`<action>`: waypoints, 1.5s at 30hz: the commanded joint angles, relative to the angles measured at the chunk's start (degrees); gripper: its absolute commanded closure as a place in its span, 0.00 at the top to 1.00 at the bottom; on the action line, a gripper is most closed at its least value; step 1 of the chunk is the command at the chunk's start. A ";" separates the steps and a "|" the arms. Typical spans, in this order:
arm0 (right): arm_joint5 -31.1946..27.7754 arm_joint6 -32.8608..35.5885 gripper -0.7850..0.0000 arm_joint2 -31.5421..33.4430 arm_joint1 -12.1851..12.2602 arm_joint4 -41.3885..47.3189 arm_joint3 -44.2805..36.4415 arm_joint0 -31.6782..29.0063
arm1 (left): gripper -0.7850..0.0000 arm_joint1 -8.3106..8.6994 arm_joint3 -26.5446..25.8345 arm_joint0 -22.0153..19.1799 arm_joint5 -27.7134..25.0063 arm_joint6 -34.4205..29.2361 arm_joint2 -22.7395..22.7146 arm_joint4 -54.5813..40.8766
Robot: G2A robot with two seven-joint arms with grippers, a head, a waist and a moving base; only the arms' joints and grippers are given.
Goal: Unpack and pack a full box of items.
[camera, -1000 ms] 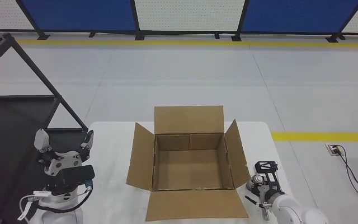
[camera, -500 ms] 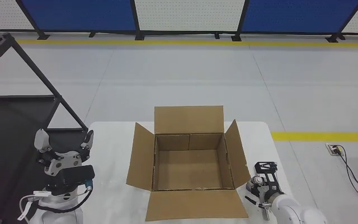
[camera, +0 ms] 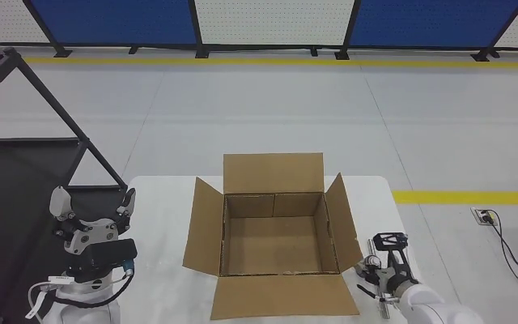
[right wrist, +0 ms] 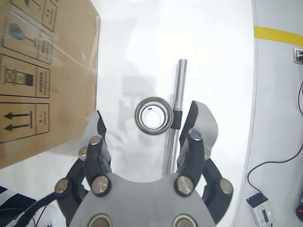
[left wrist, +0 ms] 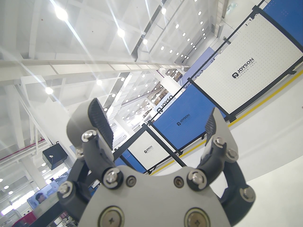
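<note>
cardboard box (camera: 273,172) sits mid-table (camera: 162,243), all four flaps folded out, brown inner floor showing

right gripper (right wrist: 148,115) is low over the white table, just beside the box's right flap, fingers spread wide and gripping nothing. between them lies a steel rod (right wrist: 180,83) with a black collar, and a round metal cup (right wrist: 152,128) stands beside it. one pad (right wrist: 189,119) is just beside the collar; cannot tell if they touch

left gripper (left wrist: 155,115) is at the table's left edge, well apart from the box, tilted up toward the ceiling lights, fingers wide, holding nothing
</note>
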 commanded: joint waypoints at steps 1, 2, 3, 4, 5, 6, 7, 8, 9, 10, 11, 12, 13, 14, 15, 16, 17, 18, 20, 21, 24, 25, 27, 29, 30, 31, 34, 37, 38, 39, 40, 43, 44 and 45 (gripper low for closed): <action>0.18 -0.26 0.89 1.33 0.10 -0.13 -3.02 -1.41 | 1.00 0.00 0.00 0.00 0.00 0.00 0.00 0.00; 0.44 -0.55 0.93 2.19 0.16 -0.48 -4.89 -2.11 | 1.00 0.00 0.00 0.00 0.00 0.00 0.00 0.00; 0.57 -0.56 0.96 2.91 0.21 -0.83 -6.54 -2.98 | 1.00 0.00 0.00 0.00 0.00 0.00 0.00 0.00; 0.61 -0.74 0.97 3.74 0.26 -0.91 -8.52 -3.72 | 1.00 0.00 0.00 0.00 0.00 0.00 0.00 0.00; 0.48 -0.83 1.00 4.60 0.32 -1.03 -10.22 -4.54 | 1.00 0.00 0.00 0.00 0.00 0.00 0.00 0.00; 0.41 -0.93 1.00 5.44 0.35 -0.96 -11.80 -5.30 | 1.00 0.00 0.00 0.00 0.00 0.00 0.00 0.00; 0.32 -1.18 1.00 6.35 0.39 -0.93 -13.35 -5.97 | 1.00 0.00 0.00 0.00 0.00 0.00 0.00 0.00; 0.29 -1.36 1.00 7.28 0.43 -1.11 -14.83 -6.63 | 1.00 0.00 0.00 0.00 0.00 0.00 0.00 0.00; 0.27 -1.52 1.00 8.16 0.47 -1.27 -16.32 -7.25 | 1.00 0.00 0.00 0.00 0.00 0.00 0.00 0.00; 0.25 -1.73 1.00 9.04 0.49 -1.30 -17.80 -7.81 | 1.00 0.00 0.00 0.00 0.00 0.00 0.00 0.00; 0.19 -1.92 1.00 9.92 0.51 -1.24 -19.25 -8.34 | 1.00 0.00 0.00 0.00 0.00 0.00 0.00 0.00; 0.13 -2.12 1.00 10.81 0.52 -1.09 -20.68 -8.85 | 1.00 0.00 0.00 0.00 0.00 0.00 0.00 0.00; -0.25 -2.81 1.00 11.74 0.53 -0.64 -21.71 -9.13 | 1.00 0.00 0.00 0.00 0.00 0.00 0.00 0.00; -1.15 -4.00 1.00 12.64 0.56 0.05 -21.71 -9.09 | 1.00 0.00 0.00 0.00 0.00 0.00 0.00 0.00; -2.31 -5.36 1.00 13.49 0.58 1.13 -21.71 -8.91 | 1.00 0.00 0.00 0.00 0.00 0.00 0.00 0.00; -4.23 -7.06 1.00 14.47 0.63 2.54 -21.71 -8.66 | 1.00 0.00 0.00 0.00 0.00 0.00 0.00 0.00; -6.28 -8.50 1.00 15.52 0.68 4.20 -21.71 -8.64 | 1.00 0.00 0.00 0.00 0.00 0.00 0.00 0.00; -8.62 -10.11 1.00 16.73 0.74 6.26 -21.71 -8.65 | 1.00 0.00 0.00 0.00 0.00 0.00 0.00 0.00; -13.43 -12.29 1.00 19.23 0.86 10.82 -21.71 -9.12 | 1.00 0.00 0.00 0.00 0.00 0.00 0.00 0.00; -16.89 -13.60 1.00 20.30 0.96 13.54 -21.71 -9.12 | 1.00 0.00 0.00 0.00 0.00 0.00 0.00 0.00; -26.76 -15.99 1.00 23.19 1.30 21.52 -21.71 -9.43 | 1.00 0.07 -0.82 0.67 -1.28 1.84 0.07 -1.19; -30.62 -16.29 1.00 23.71 1.48 23.42 -21.71 -9.34 | 1.00 0.15 -1.69 1.18 -2.11 3.57 -0.17 -2.22; -37.38 -16.39 1.00 23.76 1.86 26.99 -21.71 -9.01 | 1.00 0.38 -3.06 2.51 -4.36 8.65 -0.96 -4.60; -43.48 -15.83 1.00 22.91 2.28 30.96 -21.71 -8.49 | 1.00 0.68 -4.10 3.87 -7.63 13.51 -2.28 -7.06; -46.91 -15.14 1.00 22.12 2.54 32.95 -21.71 -8.13 | 1.00 0.85 -4.57 4.46 -9.36 15.94 -2.98 -8.20; -48.81 -14.30 1.00 21.69 2.78 34.39 -21.71 -7.81 | 1.00 0.99 -4.73 4.96 -10.79 17.61 -3.77 -9.15; -52.24 -11.39 1.00 19.48 3.47 37.43 -21.71 -6.28 | 1.00 1.38 -5.12 5.96 -14.31 21.85 -5.33 -10.56; -53.12 -8.69 1.00 17.43 4.11 39.03 -21.71 -4.18 | 1.00 1.38 -5.12 5.96 -14.31 21.85 -5.33 -10.56; -52.61 -8.07 1.00 17.01 4.28 39.19 -21.71 -3.53 | 1.00 1.38 -5.12 5.96 -14.31 21.85 -5.33 -10.56; -52.12 -7.71 1.00 16.59 4.42 39.35 -21.71 -2.97 | 1.00 1.38 -5.12 5.96 -14.31 21.85 -5.33 -10.56; -51.97 -7.36 1.00 16.13 4.56 39.53 -21.71 -2.49 | 1.00 1.38 -5.12 5.96 -14.31 21.85 -5.33 -10.56; -50.36 -6.61 1.00 15.56 4.90 38.80 -21.71 -1.59 | 1.00 1.38 -5.12 5.96 -14.31 21.85 -5.33 -10.56; -49.97 -6.45 1.00 15.61 4.93 38.48 -21.71 -1.55 | 1.00 1.38 -5.12 5.96 -14.31 21.85 -5.33 -10.56; -49.97 -6.45 1.00 15.61 4.93 38.48 -21.71 -1.55 | 1.00 1.38 -5.12 5.96 -14.31 21.85 -5.33 -10.56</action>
